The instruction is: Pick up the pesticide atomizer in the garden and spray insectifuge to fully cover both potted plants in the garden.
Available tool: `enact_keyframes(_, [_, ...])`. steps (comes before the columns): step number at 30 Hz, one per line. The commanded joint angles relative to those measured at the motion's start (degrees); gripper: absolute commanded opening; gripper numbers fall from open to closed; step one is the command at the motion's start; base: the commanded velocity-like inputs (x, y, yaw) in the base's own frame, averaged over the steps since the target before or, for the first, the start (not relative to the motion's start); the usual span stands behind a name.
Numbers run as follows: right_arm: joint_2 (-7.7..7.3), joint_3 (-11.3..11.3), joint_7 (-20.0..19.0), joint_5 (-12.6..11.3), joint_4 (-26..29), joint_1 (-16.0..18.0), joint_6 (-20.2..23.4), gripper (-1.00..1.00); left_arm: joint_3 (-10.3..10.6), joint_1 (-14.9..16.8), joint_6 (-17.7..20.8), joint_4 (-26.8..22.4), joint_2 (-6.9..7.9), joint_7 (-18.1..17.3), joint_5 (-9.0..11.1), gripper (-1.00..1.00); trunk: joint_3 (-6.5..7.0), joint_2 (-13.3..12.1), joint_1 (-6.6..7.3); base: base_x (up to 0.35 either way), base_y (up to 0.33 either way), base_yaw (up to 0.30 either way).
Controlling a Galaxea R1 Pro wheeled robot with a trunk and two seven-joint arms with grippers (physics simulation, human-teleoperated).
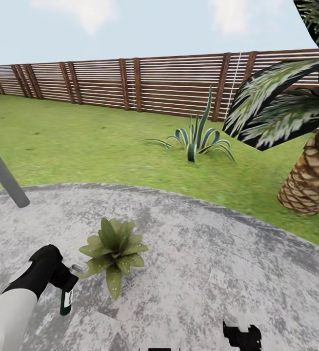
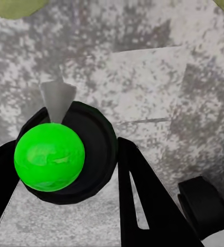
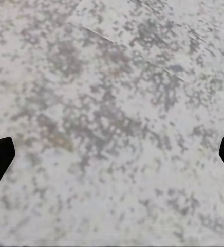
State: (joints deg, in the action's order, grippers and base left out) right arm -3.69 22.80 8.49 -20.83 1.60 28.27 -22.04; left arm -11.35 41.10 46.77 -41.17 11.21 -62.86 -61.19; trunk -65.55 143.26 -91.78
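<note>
Our left gripper (image 1: 64, 285) clamps the atomizer (image 1: 66, 301), nozzle beside the potted plant (image 1: 113, 251); we should sweep across every leaf. Right gripper (image 1: 241, 336) gapes empty.

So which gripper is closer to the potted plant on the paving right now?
Left. The left gripper holds the atomizer right beside the potted plant. The right gripper sits farther off, low on the plant's other side.

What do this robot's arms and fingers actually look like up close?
The left arm has a smooth white forearm shell ending in a black wrist. The left gripper carries flat, black, wedge-shaped fingers. The right gripper is blocky and black too.
</note>
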Motion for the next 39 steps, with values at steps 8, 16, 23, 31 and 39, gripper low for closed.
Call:
enact_keyframes(8, [0.00, 0.50, 0.17, -0.35, -0.01, 0.03, -0.11, 1.00, 0.08, -0.05, 0.34, -0.32, -0.27, -0.51, -0.42, -1.00, -0.05, 0.02, 0.03, -0.172, 0.259, -0.264])
enact_keyframes(16, [0.00, 0.50, 0.18, -0.34, -0.01, 0.03, -0.11, 1.00, -0.22, -0.14, 0.38, 0.34, -0.40, -0.10, -0.45, -1.00, -0.05, 0.02, 0.03, -0.141, 0.290, -0.253])
enact_keyframes(23, [0.36, 0.50, 0.21, -0.57, 0.14, 0.03, -0.11, 1.00, -0.25, -0.15, 0.41, 0.54, -0.31, -0.07, -0.59, -1.00, -0.37, 0.02, 0.03, -0.121, 0.288, -0.182])
enact_keyframes(31, [0.36, 0.33, 0.21, -0.70, 0.18, 0.03, -0.11, 1.00, -0.25, -0.34, 0.38, 0.73, -0.80, -0.01, -0.39, -1.00, -1.07, 0.02, 0.03, -0.004, 0.301, -0.112])
enact_keyframes(39, [-0.15, 0.41, 0.11, -0.38, -0.10, 0.03, -0.20, 1.00, -0.31, -2.65, 0.29, 0.51, -1.55, -0.07, -0.34, -1.00, -1.26, 0.02, 0.03, 0.066, 0.214, -0.029])
